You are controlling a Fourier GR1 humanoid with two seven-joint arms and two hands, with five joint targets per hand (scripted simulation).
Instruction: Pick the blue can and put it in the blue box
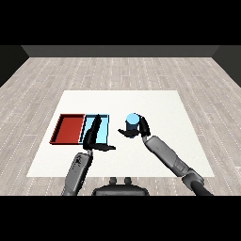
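- Bare test room, lab-like; no furniture or household stuff besides one white table (155,101).
- Floor (56,70) is pale grey wood-look planks on all sides of the table.
- Dark wall (120,51) runs along the far edge of the floor.
- Near table's left edge: red tray (60,128) & light blue tray (104,129) side by side, like a sorting setup.

My left hand (92,134) reaches toward twelve o'clock, fingers straight, thumb out toward three. My right hand (139,128) curls inward, forearm angled toward ten o'clock.
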